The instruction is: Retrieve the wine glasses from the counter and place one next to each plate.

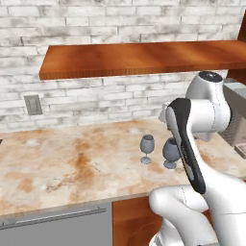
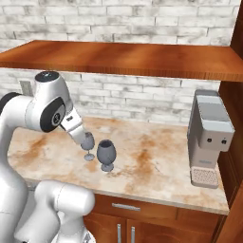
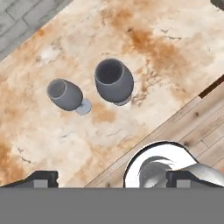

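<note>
Hand view: your gripper (image 3: pixel 111 179) hangs above the beige veined stone counter (image 3: pixel 39 131), fingers spread wide, grasping nothing; wide-bowled grey translucent glass (image 3: pixel 113 81) and slimmer grey stemmed glass (image 3: pixel 64 94) stand upright just beside each other; descend off-centre and, I judge, you clip the neighbour and topple it.

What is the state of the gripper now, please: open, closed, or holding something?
Gripper: open and holding nothing; its fingertips stand wide apart above the counter, clear of both wine glasses.
</note>
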